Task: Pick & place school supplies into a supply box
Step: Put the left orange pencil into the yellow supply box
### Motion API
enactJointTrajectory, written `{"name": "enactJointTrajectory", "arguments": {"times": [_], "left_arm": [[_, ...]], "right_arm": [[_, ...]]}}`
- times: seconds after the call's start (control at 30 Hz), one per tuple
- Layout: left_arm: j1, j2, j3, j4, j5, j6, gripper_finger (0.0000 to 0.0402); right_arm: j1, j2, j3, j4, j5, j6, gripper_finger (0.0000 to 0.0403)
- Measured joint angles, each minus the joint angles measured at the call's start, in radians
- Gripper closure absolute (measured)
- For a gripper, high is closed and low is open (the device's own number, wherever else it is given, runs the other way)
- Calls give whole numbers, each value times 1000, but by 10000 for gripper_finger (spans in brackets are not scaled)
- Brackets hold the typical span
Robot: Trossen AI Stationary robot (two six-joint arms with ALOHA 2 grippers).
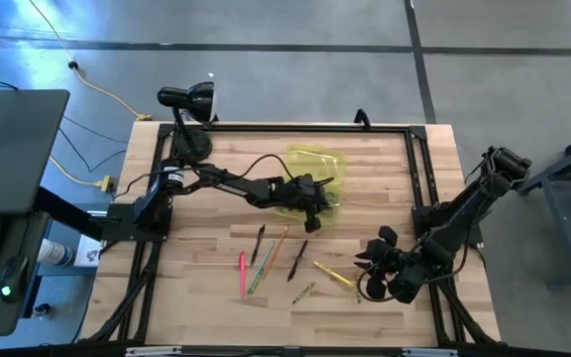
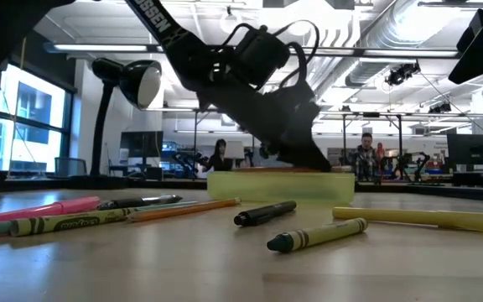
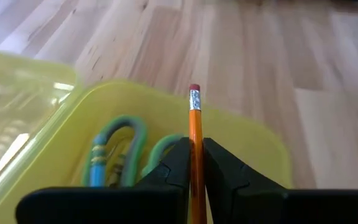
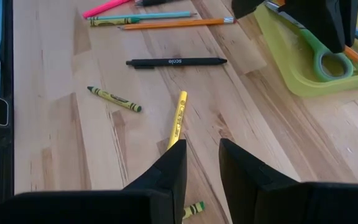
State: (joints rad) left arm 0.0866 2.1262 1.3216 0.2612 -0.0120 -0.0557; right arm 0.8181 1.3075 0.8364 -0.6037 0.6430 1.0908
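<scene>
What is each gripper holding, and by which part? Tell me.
The left gripper pinches an orange pencil on its shaft below the eraser, over the supply box. The right gripper holds nothing.

Beside the left gripper [image 1: 313, 198], one translucent yellow-green plastic box [image 1: 315, 164] holds one pair of green-handled scissors [image 4: 319, 53] and one blue item with yellow bands. Between the two grippers on the wood lie two black pens [image 4: 176, 61], one pink marker [image 4: 107, 7], one orange pencil [image 4: 176, 23], one yellow pen [image 4: 176, 118] and two green crayons [image 4: 114, 98].
</scene>
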Motion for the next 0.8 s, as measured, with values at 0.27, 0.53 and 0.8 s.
{"name": "enactJointTrajectory", "arguments": {"times": [0.27, 0.53, 0.8], "left_arm": [[-1, 0, 0, 26, -152, 17, 333], [-2, 0, 0, -44, -201, -28, 332], [-8, 0, -1, -93, -260, -28, 332]], "right_arm": [[0, 0, 0, 1, 0, 0, 329], [1, 0, 0, 3, 2, 0, 329], [1, 0, 0, 3, 3, 7, 329]]}}
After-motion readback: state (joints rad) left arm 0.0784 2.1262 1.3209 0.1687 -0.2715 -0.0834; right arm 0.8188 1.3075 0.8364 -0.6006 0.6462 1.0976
